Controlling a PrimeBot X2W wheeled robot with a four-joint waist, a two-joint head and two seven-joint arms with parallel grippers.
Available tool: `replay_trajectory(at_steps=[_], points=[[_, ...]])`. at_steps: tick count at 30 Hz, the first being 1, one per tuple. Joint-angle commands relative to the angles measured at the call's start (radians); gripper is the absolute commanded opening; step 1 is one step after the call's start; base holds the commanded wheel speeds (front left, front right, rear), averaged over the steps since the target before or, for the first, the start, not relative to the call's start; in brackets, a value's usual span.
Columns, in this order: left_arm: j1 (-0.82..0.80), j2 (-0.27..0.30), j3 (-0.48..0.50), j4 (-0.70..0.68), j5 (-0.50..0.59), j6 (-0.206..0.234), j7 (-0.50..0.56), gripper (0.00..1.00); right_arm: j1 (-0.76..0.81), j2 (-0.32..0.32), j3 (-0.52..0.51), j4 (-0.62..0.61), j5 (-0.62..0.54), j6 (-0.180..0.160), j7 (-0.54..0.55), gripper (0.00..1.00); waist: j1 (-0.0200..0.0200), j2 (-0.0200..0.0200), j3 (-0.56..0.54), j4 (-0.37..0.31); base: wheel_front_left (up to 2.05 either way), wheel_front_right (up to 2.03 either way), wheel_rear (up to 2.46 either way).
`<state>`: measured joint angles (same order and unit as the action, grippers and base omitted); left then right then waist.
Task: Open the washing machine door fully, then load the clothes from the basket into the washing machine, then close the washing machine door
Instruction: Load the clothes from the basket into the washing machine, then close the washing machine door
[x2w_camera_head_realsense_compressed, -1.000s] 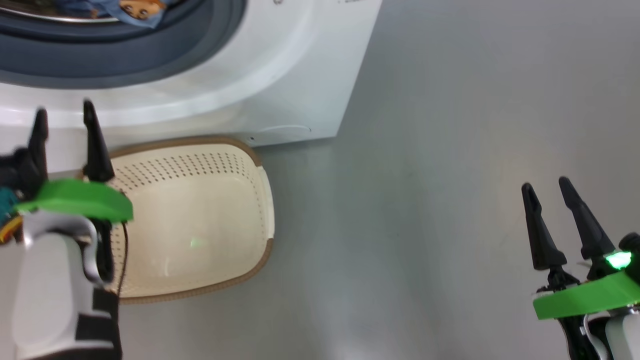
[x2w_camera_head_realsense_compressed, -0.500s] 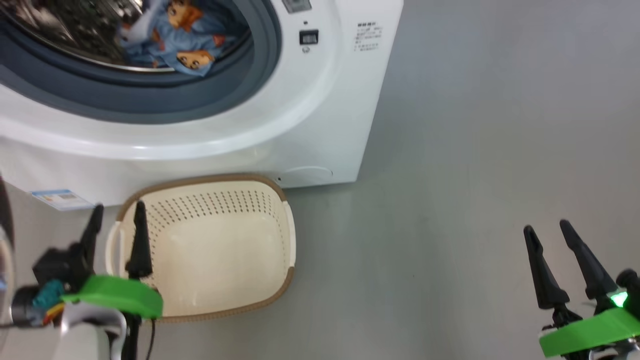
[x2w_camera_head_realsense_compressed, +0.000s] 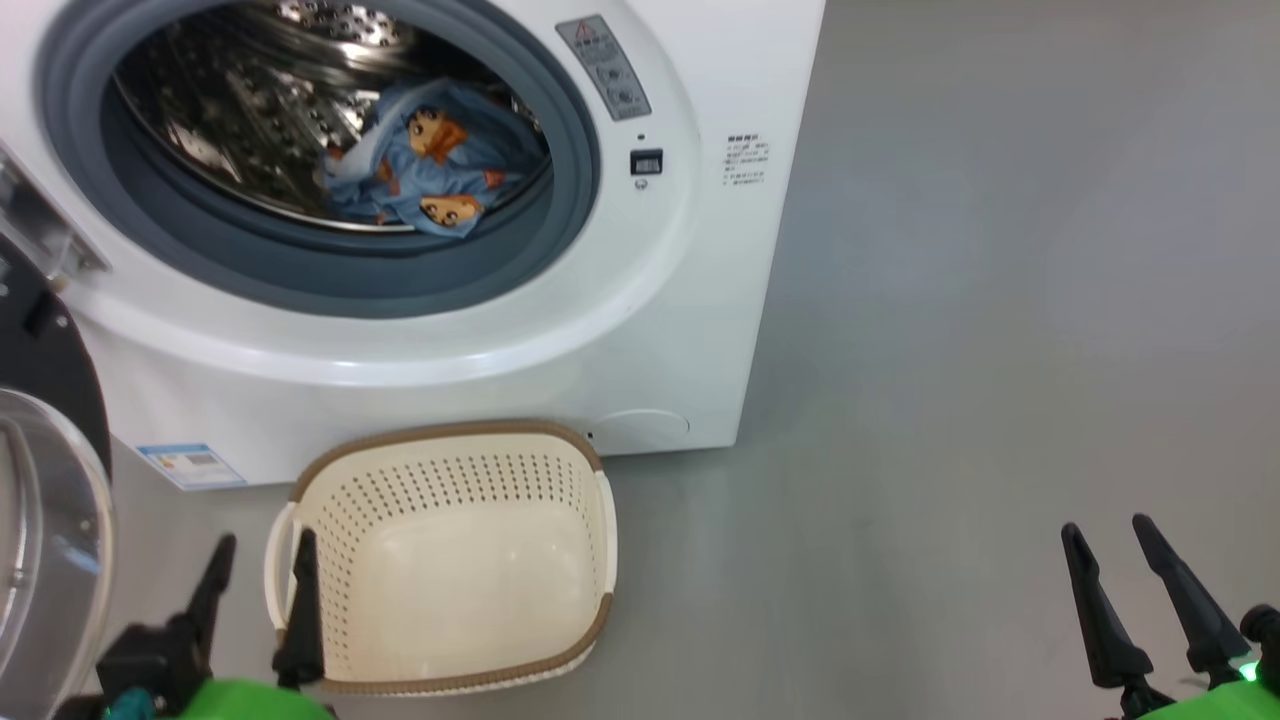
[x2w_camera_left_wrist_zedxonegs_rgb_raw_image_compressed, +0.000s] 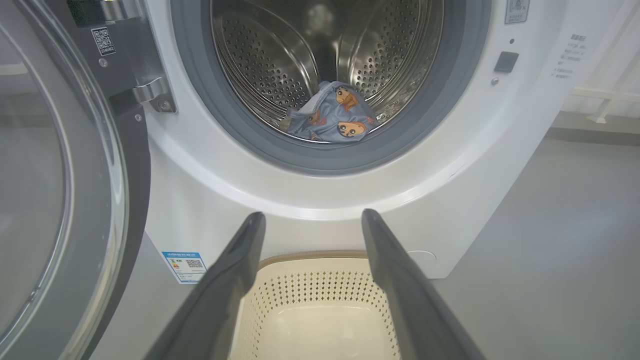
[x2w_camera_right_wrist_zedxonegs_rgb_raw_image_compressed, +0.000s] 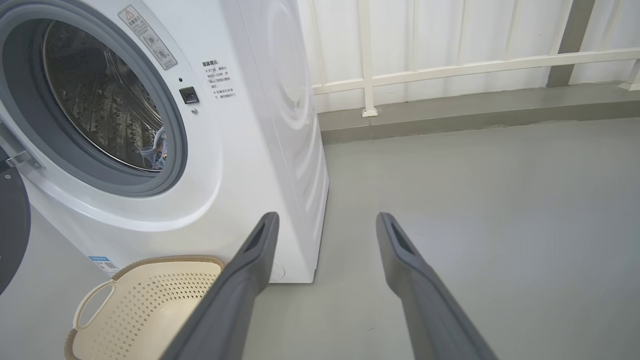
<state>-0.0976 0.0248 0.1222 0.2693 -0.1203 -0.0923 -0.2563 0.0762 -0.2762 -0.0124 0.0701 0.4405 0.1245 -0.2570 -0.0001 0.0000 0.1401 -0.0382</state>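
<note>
We face the washing machine (x2w_camera_head_realsense_compressed: 480, 350), a big white box straight ahead of our left gripper (x2w_camera_head_realsense_compressed: 265, 538) and off to the left of our right gripper (x2w_camera_head_realsense_compressed: 1105, 525). Its round mouth stands uncovered, grey gasket around a steel drum. On its front, above and right of the mouth, sits a grey warning sticker (x2w_camera_head_realsense_compressed: 605, 65) with a red triangle. Right of that is a small block of printed lines (x2w_camera_head_realsense_compressed: 748, 160), too fine for us to read. Low on the front, ahead of the left gripper, a blue label (x2w_camera_left_wrist_zedxonegs_rgb_raw_image_compressed: 186, 265) carries a QR code; it looks like an energy label, though we cannot make out its words.

The washing machine door (x2w_camera_left_wrist_zedxonegs_rgb_raw_image_compressed: 60, 175) is swung out to the left of the left gripper, black rim and clear glass facing us. A white QR sticker (x2w_camera_left_wrist_zedxonegs_rgb_raw_image_compressed: 103, 41) is stuck near its hinge.

The basket (x2w_camera_head_realsense_compressed: 450, 432) stands on the grey floor against the machine's foot, just ahead of the left gripper, whose right finger (x2w_camera_head_realsense_compressed: 300, 610) overlaps its near left corner in the head view. We see nothing inside it.

The clothes (x2w_camera_left_wrist_zedxonegs_rgb_raw_image_compressed: 332, 112), light blue with cartoon faces, lie bunched at the bottom of the drum, beyond the basket and above the left fingertips.

Both grippers are spread wide and hold nothing. The right one hangs over bare floor, well apart from the machine and basket.
</note>
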Motion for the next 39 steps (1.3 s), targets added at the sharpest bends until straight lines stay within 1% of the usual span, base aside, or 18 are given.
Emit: replay_trajectory(at_steps=[1,9,14,27,30,39], points=[[0.025,0.025,0.022,-0.041,-0.001,0.005,-0.006,1.00,0.019,-0.022,0.014,-0.021,-0.011,0.006,-0.005,1.00,0.0001,0.0000,-0.039,0.005,0.00,0.00,0.00],[0.130,0.025,0.013,-0.094,-0.015,0.016,-0.006,1.00,0.066,-0.021,0.006,-0.021,-0.014,0.006,-0.005,1.00,0.0001,0.0000,-0.087,0.006,0.00,0.00,0.00],[0.159,0.025,0.015,-0.110,-0.027,0.026,-0.006,1.00,0.077,-0.016,0.007,-0.023,-0.017,0.006,-0.005,1.00,0.0001,0.0000,-0.100,0.005,0.00,0.00,0.00],[0.171,0.025,0.012,-0.117,-0.018,0.032,-0.006,1.00,0.081,-0.013,0.011,-0.022,-0.017,0.006,-0.005,1.00,0.0001,0.0000,-0.111,0.004,0.00,0.00,0.00],[0.172,0.025,0.009,-0.111,-0.013,0.040,-0.006,1.00,0.082,-0.010,0.013,-0.022,-0.017,0.006,-0.005,1.00,0.0001,0.0000,-0.112,0.007,-0.18,0.18,0.00],[0.176,0.025,-0.002,-0.114,-0.023,0.038,-0.006,1.00,0.082,-0.010,0.016,-0.022,-0.017,0.006,-0.005,1.00,0.0001,0.0000,-0.114,0.011,-1.01,1.01,0.00]])
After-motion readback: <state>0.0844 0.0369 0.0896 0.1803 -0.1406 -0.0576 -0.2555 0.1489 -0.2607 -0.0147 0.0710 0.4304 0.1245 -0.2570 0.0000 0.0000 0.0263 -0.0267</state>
